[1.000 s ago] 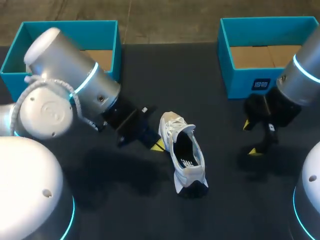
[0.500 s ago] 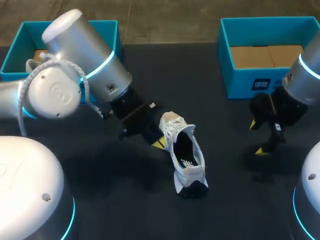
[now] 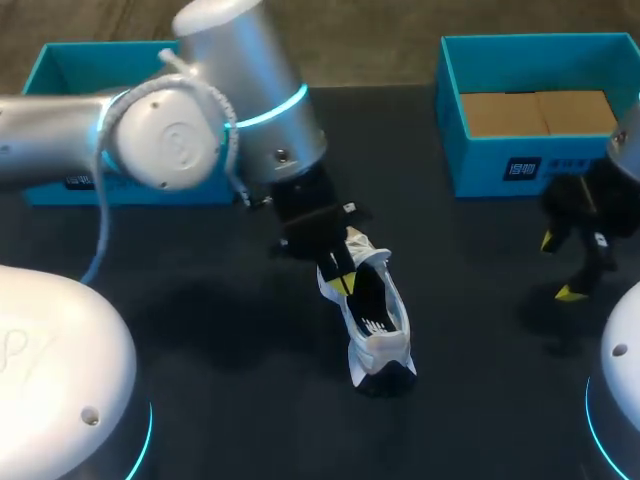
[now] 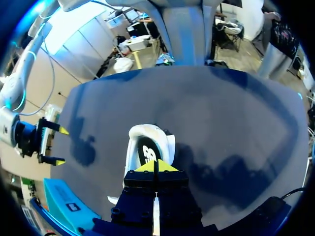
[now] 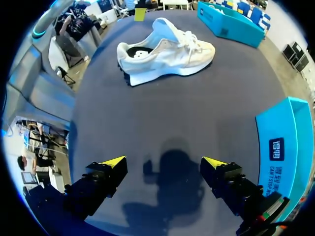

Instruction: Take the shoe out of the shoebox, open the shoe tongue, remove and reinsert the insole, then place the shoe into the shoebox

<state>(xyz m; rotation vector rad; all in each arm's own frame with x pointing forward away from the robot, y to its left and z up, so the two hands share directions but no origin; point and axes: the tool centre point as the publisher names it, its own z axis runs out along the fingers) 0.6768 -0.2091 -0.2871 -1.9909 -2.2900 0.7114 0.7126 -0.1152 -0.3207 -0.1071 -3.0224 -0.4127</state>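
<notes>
Head view: left gripper point(image 3: 343, 283) clenched over the white lace-up shoe point(image 3: 375, 325); right gripper point(image 3: 557, 267) spread wide.

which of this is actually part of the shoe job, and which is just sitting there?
Job:
white shoe
dark insole inside it
left gripper, shut, over the shoe's opening
right gripper, open, apart from the shoe
right teal box

Just there:
left teal box (either box could be the shoebox, cannot tell)
black table
</notes>
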